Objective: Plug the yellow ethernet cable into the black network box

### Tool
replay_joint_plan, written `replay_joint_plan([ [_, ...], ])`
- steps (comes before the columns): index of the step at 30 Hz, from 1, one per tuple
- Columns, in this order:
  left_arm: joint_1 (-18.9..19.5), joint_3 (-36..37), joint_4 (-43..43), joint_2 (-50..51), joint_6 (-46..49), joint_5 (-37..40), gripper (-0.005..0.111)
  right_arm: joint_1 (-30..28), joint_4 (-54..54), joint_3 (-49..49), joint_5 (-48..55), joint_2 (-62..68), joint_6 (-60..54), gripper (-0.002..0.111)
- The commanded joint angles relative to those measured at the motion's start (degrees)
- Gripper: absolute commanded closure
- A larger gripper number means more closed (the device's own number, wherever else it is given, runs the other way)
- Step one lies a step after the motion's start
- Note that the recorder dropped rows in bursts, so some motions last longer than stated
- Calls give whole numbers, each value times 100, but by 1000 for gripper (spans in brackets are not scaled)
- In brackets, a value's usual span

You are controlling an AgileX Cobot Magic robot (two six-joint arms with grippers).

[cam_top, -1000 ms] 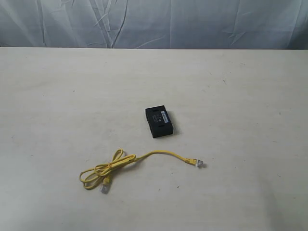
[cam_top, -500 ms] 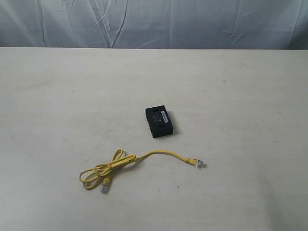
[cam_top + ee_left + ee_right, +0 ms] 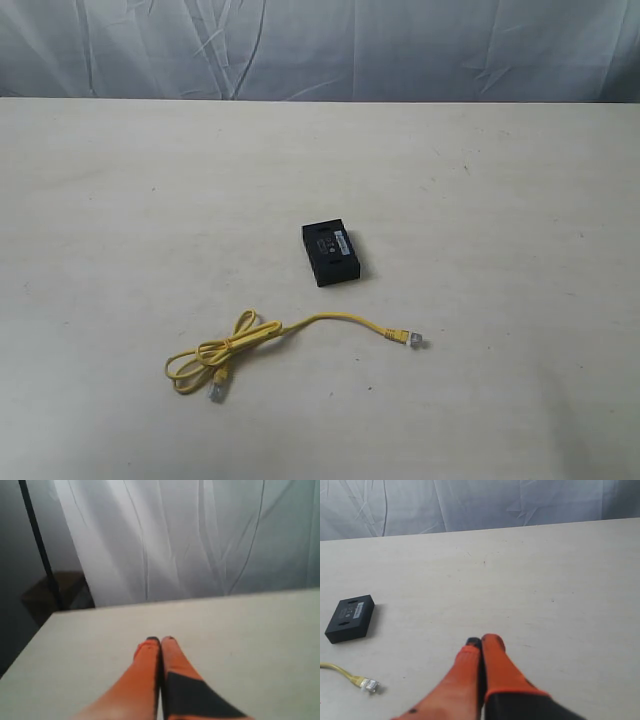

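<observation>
Left hand [image 3: 160, 639]: two tapered orange fingers with black tips, pressed flat together, nothing between them. It hangs over bare bench near the edge, with no task item close by. Black matte patch on one finger.

Right hand [image 3: 481, 641]: same orange tapered fingers, closed tight tip to tip, empty. It sits above the bench [image 3: 500, 200], apart from both task items.

Yellow ethernet cable [image 3: 250, 340]: thin glossy cord on the front-left part of the bench in the exterior view, bunched in loose flat loops. One strand arcs out to the right and ends in a free plug [image 3: 414, 341] of small clear plastic, also seen from the right wrist [image 3: 369, 684]. The second plug [image 3: 215, 393] lies by the loops.

Black network box [image 3: 330, 253]: flat matte rectangular slab near bench centre, pale label strip on top, lying flat, set slightly askew. It sits behind the cable, not touching it; nothing is plugged in.

Bench surface is pale, matte, faintly speckled. Wrinkled whitish curtain [image 3: 300, 50] behind.
</observation>
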Motion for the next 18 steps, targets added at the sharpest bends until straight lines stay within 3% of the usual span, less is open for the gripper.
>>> replay_joint_plan([
  [1,-182,-662,-257,1642,883,974,107,9,-9,24,-74,-32,-25,109],
  [5,-642,-1179,-690,3502,2052,1131,107,9,-9,24,-74,-32,-25,109],
  [10,-2304,-2564,-703,5644,2825,1366,107,9,-9,24,-58,-32,-25,109],
  [11,-2438,-2751,-703,5901,2825,1434,107,9,-9,24,-58,-32,-25,109],
  [15,-3298,-4295,-842,7368,3824,2532,107,9,-9,24,-58,-32,-25,109],
  [18,-3539,-5277,-1635,8186,4784,3309,107,9,-9,24,-58,-32,-25,109],
])
